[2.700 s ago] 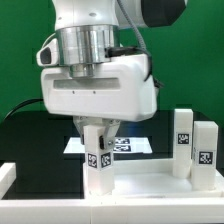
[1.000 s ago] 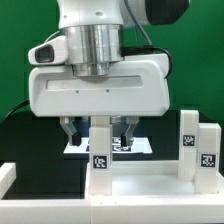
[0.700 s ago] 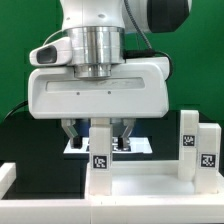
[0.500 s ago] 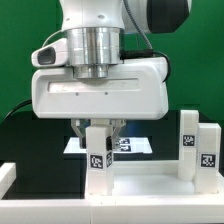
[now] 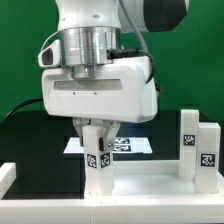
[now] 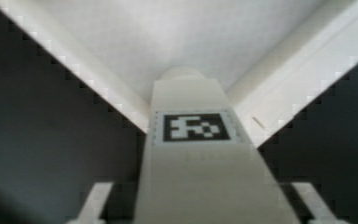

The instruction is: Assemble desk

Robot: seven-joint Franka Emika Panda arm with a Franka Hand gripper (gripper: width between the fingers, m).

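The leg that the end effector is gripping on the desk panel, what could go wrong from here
1. The end effector is shut on the upright leg; its tag looks slightly tilted in the exterior view, so the leg may be seating crooked in the panel.
2. The grip sits high on the leg, so turning or pushing could let it slip between the fingers.
3. Two more legs stand close by at the exterior view's right; a wide swing might knock them.

The black table (image 5: 30, 140) carries the marker board (image 5: 135, 146) lying flat toward the far side, and nearer the camera the desk's wide white panel (image 5: 150, 185), which spans from about the exterior view's middle to its right.
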